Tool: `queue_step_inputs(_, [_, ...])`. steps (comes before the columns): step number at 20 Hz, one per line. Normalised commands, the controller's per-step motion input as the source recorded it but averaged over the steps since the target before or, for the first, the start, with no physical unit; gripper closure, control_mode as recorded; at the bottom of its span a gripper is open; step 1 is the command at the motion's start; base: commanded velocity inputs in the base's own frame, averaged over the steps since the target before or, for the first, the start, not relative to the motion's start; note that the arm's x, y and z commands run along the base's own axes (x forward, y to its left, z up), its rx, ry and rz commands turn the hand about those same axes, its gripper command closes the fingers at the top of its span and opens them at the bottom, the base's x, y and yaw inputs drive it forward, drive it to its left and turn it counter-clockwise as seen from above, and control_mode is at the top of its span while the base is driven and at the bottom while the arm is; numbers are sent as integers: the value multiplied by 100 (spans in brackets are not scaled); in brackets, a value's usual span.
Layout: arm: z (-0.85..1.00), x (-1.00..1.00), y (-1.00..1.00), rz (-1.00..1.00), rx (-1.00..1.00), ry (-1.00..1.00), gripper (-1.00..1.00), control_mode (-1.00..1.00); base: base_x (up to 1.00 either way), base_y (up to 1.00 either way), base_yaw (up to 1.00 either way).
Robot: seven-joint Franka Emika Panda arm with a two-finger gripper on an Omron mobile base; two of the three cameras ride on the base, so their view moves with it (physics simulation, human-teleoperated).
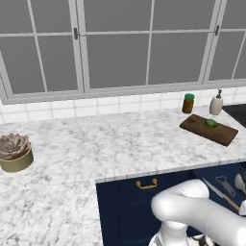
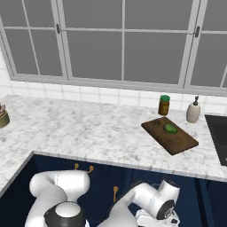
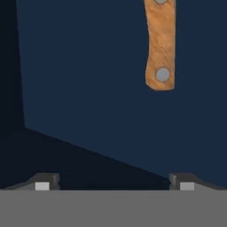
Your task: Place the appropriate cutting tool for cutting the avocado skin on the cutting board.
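Ahead of the wide-open, empty jaws (image 3: 114, 186), inside a dark-blue drawer (image 3: 88, 88), the cutting tool (image 3: 160, 48) is lying ungrasped, while the cutting board (image 1: 208, 129) is waiting on the tabletop (image 1: 105, 144), holding just the avocado (image 1: 211, 123).

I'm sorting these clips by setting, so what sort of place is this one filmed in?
A rendered home kitchen, most likely: a marble counter runs under tall windows with white wall tiles, dark blue cabinets sit below, and a cutting board carries an avocado beside a soap dispenser.
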Motion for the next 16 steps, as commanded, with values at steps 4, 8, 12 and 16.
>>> queue_step_inputs(4, [20, 19, -7, 9, 1, -8, -100, -100, 0, 0, 0])
queue_step_inputs(8, [2, 74, -2, 3, 1, -12, -100, -100, 0, 0, 0])
queue_step_inputs(12, [0, 51, -2, 0, 0, -14, -100, -100, 0, 0, 0])
queue_step_inputs(16, [-12, 41, -10, 0, 0, -1, -100, -100, 0, 0, 0])
